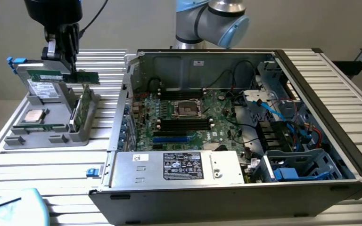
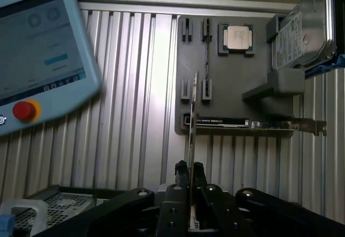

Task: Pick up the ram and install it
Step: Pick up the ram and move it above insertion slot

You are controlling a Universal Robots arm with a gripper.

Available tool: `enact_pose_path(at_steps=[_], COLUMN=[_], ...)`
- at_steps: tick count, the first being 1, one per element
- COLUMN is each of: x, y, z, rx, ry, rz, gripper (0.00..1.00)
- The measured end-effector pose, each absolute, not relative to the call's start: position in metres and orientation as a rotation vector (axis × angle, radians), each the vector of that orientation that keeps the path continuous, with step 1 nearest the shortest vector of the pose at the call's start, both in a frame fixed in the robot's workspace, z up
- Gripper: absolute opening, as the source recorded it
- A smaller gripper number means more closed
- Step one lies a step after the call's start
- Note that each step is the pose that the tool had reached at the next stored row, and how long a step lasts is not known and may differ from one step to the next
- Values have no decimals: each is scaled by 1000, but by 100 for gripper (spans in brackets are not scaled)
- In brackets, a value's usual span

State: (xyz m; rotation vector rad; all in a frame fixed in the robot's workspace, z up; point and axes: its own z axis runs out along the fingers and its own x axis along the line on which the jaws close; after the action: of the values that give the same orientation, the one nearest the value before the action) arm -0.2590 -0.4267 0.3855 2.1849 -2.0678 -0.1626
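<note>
Wrist view gives us the ram (image 2: 195, 107) edge-on, clamped near mid-length by jaws closed on its flat faces, over the grey parts holder (image 2: 232, 81) beside the open computer case (image 1: 168, 70); we judge it light, stiff, fragile, best held clear of its contact edge.

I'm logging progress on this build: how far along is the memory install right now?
Done: the long, narrow green ram stick is clamped in the black gripper and is out of the grey holder tray. In hand: it hangs above that tray, to the exterior view's left of the open computer case. Left: it is not yet over the case or seated in the black motherboard slots, which look empty.
</note>
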Motion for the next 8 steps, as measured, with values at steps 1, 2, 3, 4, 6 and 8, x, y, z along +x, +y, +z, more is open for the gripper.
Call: enact_pose_path(at_steps=[1, 2, 3, 4, 6, 8], x=[-257, -256, -255, -254, -253, -251], y=[-427, -428, -428, -429, -429, -430], z=[386, 386, 386, 386, 387, 387], rx=[2185, 2186, 2188, 2189, 2194, 2199], ry=[-2067, -2068, -2069, -2071, -2074, -2078], rz=[-162, -161, -159, -156, -147, -139], gripper=[14, 14, 14, 14, 14, 14])
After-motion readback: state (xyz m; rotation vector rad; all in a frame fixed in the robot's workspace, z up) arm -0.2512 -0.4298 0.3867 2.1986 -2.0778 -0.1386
